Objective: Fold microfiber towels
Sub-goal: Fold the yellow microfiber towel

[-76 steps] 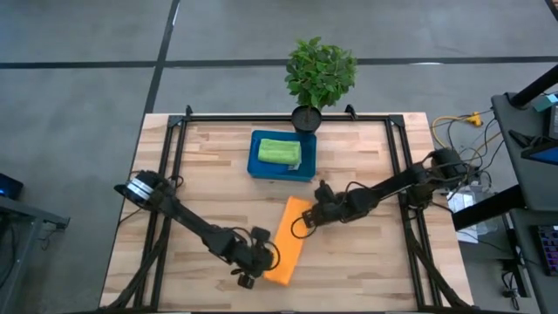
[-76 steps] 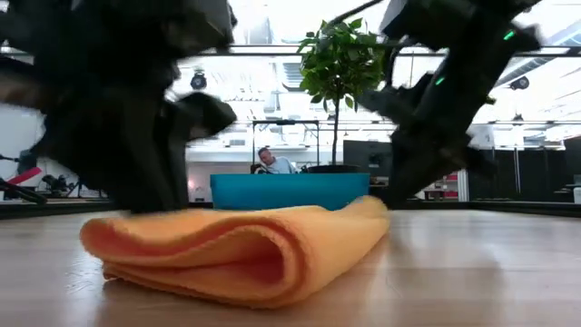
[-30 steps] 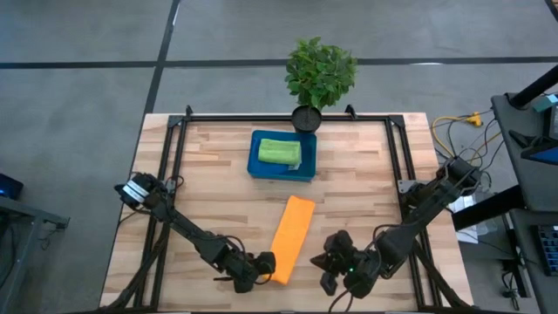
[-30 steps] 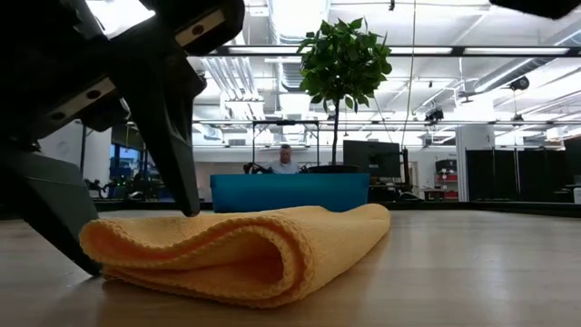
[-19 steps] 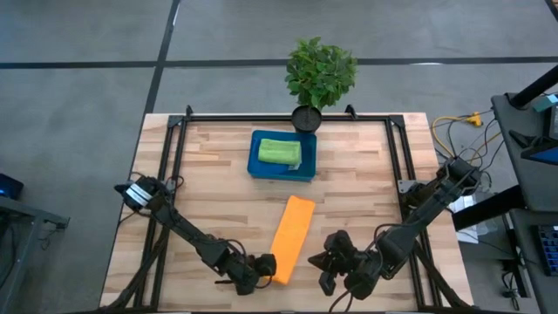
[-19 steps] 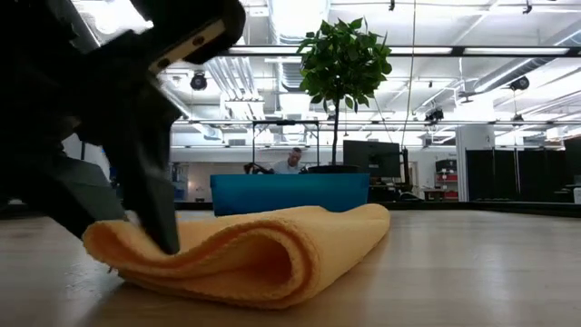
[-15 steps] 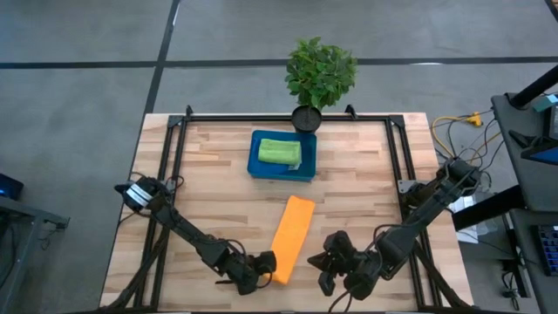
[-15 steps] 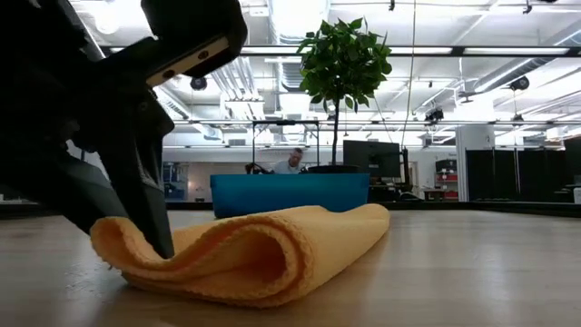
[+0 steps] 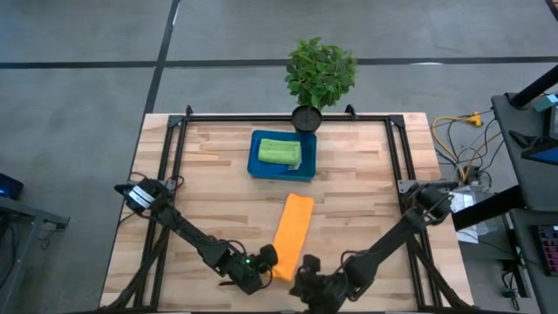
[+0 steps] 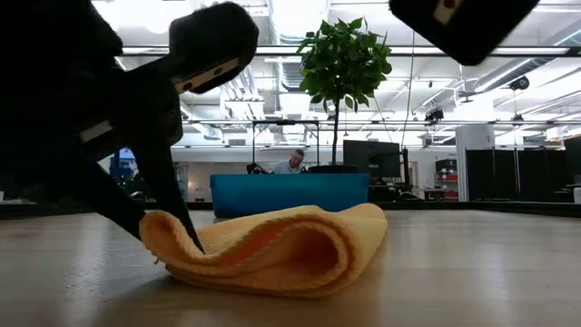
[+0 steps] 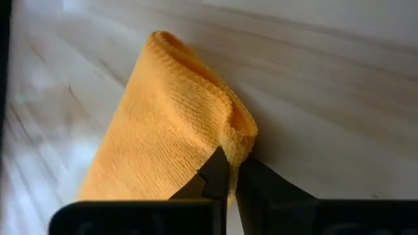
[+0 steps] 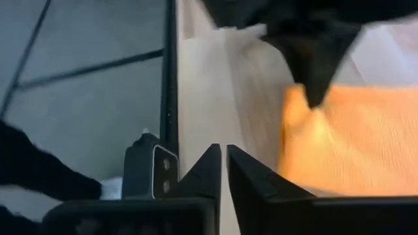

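**Q:** Looking down on the table, what takes up most of it?

**A:** A pale wooden table (image 9: 218,209) fills the middle of the frame. On it, below center, lies the orange towel (image 9: 290,234), folded into a long strip. Its long axis runs from upper right to lower left.

**Q:** Where are the arms?

**A:** Both sit at the strip's lower end, at the bottom of the frame. The left gripper (image 9: 264,262) comes in from the lower left and is clamped on the towel's near corner; its wrist camera shows the fingertips (image 11: 217,171) pinching the hemmed edge. The right gripper (image 9: 309,277) is just beside that end, lower right, its fingers pressed together on nothing. It looks clear of the cloth, though the overhead view is too dark there to be sure.

**Q:** So which way would the fold go?

**A:** Likely up the strip's long axis, toward the far end. The left gripper is the nearer one.

**Q:** Anything else?

**A:** Above center, a blue tray (image 9: 258,164) holds a folded lime green towel (image 9: 279,152). A potted plant (image 9: 319,75) stands at the table's top edge. Grey floor surrounds it. At table height, a person (image 10: 290,163) sits far behind.
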`<move>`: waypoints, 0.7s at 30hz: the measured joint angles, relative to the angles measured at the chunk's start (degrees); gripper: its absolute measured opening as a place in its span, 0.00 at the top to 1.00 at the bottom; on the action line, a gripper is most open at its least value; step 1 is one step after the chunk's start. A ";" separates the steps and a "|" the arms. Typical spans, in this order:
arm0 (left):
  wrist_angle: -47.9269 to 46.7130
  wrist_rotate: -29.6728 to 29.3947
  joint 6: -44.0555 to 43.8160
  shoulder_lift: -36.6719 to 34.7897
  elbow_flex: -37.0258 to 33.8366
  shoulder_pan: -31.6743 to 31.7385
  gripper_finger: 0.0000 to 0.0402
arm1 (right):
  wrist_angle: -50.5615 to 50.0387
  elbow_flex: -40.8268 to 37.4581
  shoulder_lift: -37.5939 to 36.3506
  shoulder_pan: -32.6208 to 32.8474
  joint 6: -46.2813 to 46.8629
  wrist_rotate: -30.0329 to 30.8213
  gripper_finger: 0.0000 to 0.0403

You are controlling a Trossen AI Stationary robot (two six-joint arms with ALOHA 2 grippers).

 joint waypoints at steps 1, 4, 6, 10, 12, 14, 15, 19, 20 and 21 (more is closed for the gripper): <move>0.04 0.22 -1.97 -0.41 -0.09 0.01 1.00 | -0.08 0.75 0.77 0.04 -2.65 -0.02 0.94; 0.42 3.14 -7.21 -1.52 -0.25 0.35 1.00 | -0.94 2.39 2.59 0.11 -7.60 -0.06 0.86; 0.76 6.21 -9.26 -1.69 -0.09 0.46 1.00 | -2.50 3.34 3.55 0.11 -11.00 -0.02 0.80; 1.43 11.99 -9.77 -2.21 -0.26 0.46 1.00 | -6.68 4.39 4.58 -0.23 -17.23 1.06 0.66; 1.40 13.25 -10.34 -2.21 -0.42 0.43 1.00 | -9.89 4.31 4.69 -0.71 -16.81 3.33 0.61; 1.51 14.57 -12.32 -2.24 -0.42 0.51 1.00 | -11.54 4.30 4.69 -1.32 -12.90 6.92 0.59; 1.61 15.31 -13.31 -2.34 -0.44 0.54 1.00 | -12.36 4.29 4.57 -1.64 -9.40 9.64 0.59; 1.93 17.63 -14.39 -2.67 -0.47 0.50 1.00 | -13.12 4.25 4.25 -3.46 3.78 14.52 0.68; 1.93 17.95 -14.85 -2.70 -0.47 0.50 1.00 | -13.07 4.16 4.24 -4.17 5.88 13.68 0.72; 1.90 18.23 -15.52 -2.74 -0.54 0.50 1.00 | -12.91 4.04 4.45 -4.90 7.89 12.26 0.76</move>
